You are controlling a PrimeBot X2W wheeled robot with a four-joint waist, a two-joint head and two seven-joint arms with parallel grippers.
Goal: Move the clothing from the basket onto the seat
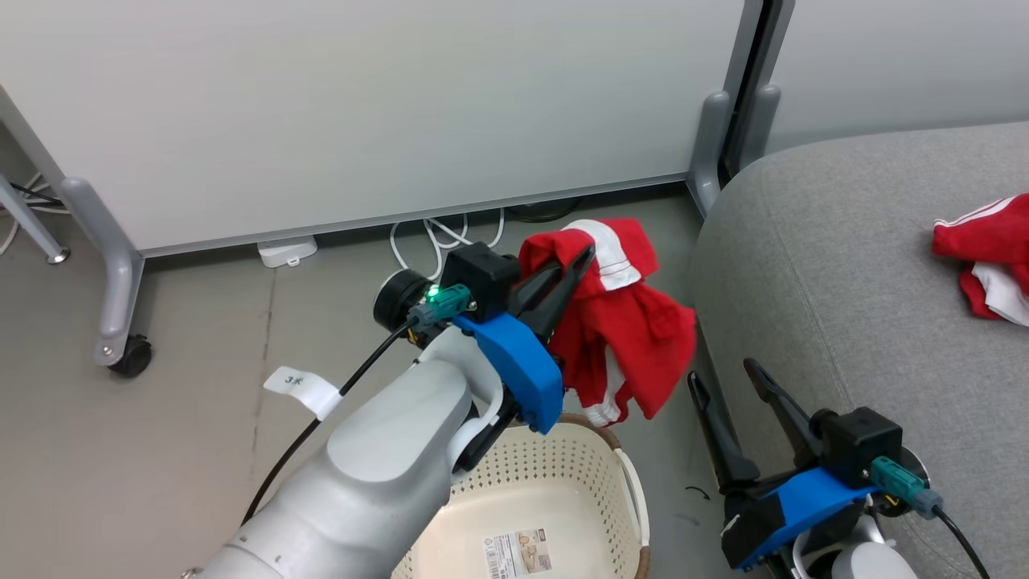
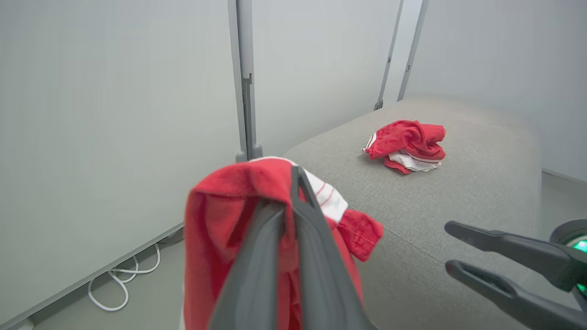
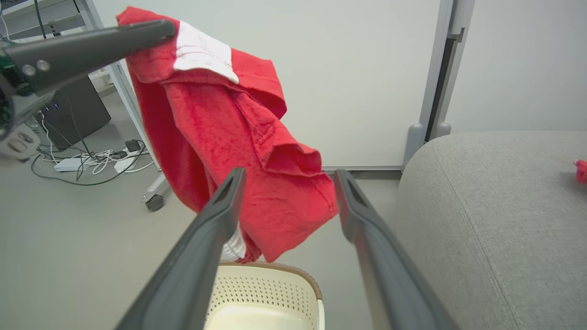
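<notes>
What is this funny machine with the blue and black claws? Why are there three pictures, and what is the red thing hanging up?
It is a robot with two arms, and each arm ends in a claw with two long dark fingers. One picture comes from a camera on its head, looking down. The other two come from small cameras on its wrists, looking along the fingers.

The left gripper is pinched shut on a red garment with white stripes, holding it up above the basket, which is cream with little holes. The right gripper is open and holds nothing.

Beside the basket is a big grey seat. Another red garment already lies crumpled on it. The robot's job is moving clothes from the basket to the seat, so this one probably goes there next.
</notes>
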